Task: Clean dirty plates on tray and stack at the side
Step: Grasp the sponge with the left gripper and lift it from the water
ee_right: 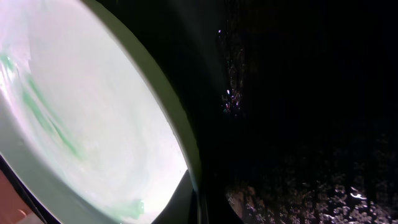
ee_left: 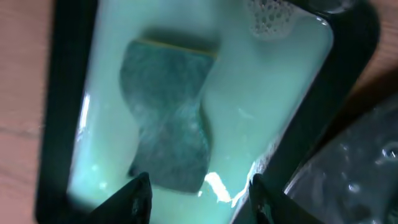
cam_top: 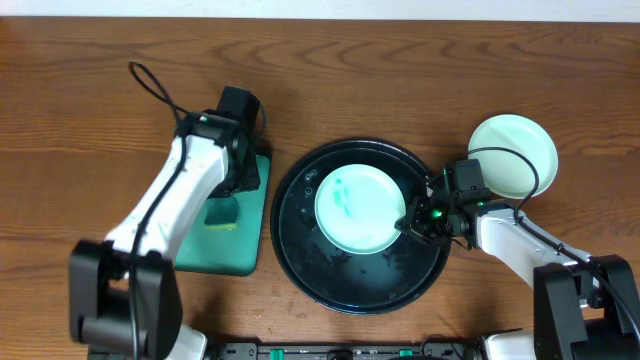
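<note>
Pale mint and glazed-looking, the smeared plate (cam_top: 358, 208) is judged to be stiff, light, breakable if dropped, and slippery, since the black tray (cam_top: 300, 262) under it glistens with water and suds. The plate lies slightly towards the far side of that tray, which stands near the middle of the near edge of the counter (cam_top: 80, 80). Only the thin raised rim offers a hold. The wet face does not, and a pinch on the rim should be kept firm but gentle so that the plate is neither levered up nor let slide. The right hand (cam_top: 412, 218) is placed just there, at the plate's right rim, with its fingers brought together on that edge, as far as the right wrist view shows. The left hand (ee_left: 199, 200) is well apart from the plate, over the green tray (ee_left: 283, 112) beside the black tray's left side. Its fingers (ee_left: 138, 198) stand apart on either side of the near end of the sponge (ee_left: 168, 112), which is not seen to be squeezed. A second, pale plate (cam_top: 520, 150) rests on the counter towards the right edge, beyond the right hand.
</note>
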Available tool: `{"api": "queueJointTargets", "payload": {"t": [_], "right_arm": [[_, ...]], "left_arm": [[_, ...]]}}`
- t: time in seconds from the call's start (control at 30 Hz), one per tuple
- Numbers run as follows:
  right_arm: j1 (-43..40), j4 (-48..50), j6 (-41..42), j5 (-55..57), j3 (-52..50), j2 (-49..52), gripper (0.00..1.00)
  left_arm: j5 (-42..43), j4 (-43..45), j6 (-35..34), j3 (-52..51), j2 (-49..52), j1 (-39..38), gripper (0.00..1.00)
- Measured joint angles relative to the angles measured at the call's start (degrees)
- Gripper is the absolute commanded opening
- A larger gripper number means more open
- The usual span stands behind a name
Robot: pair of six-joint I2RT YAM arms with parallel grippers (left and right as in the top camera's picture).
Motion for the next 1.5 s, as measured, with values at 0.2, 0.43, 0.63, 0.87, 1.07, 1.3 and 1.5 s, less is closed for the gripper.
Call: {"api": "queueJointTargets", "payload": {"t": [0.2, 0.43, 0.63, 0.87, 1.07, 1.3, 1.5], "right_arm": [[0.0, 0.0, -0.1, 0.0, 0.0, 0.0, 0.01], [0.0, 0.0, -0.1, 0.0, 0.0, 0.0, 0.01], [0.0, -0.3, -0.1, 0.0, 0.0, 0.0, 0.01], [0.2, -1.0, -0.2, 0.1, 0.2, 0.0, 0.01], [0.2, -1.2, -0.2, 0.0, 0.2, 0.0, 0.01], [0.2, -1.2, -0.2, 0.0, 0.3, 0.1, 0.01], [0.2, -1.4, -1.2, 0.0, 0.3, 0.1, 0.01]], "left_arm": [[6.0, 3.5, 2.1, -0.3, 3.8, 6.5, 0.50], [9.4, 8.0, 4.2, -5.6, 3.8, 10.1, 0.45], [10.8, 13.6, 5.0, -11.6, 3.8, 10.0, 0.23], [10.2, 15.7, 5.0, -12.7, 3.7, 10.5, 0.07], [10.4, 15.8, 5.0, -12.7, 0.5, 10.0, 0.07], [8.0, 16.6, 5.9, -12.7, -19.1, 4.1, 0.07], [2.2, 16.5, 7.3, -12.6, -32.3, -3.8, 0.07]]}}
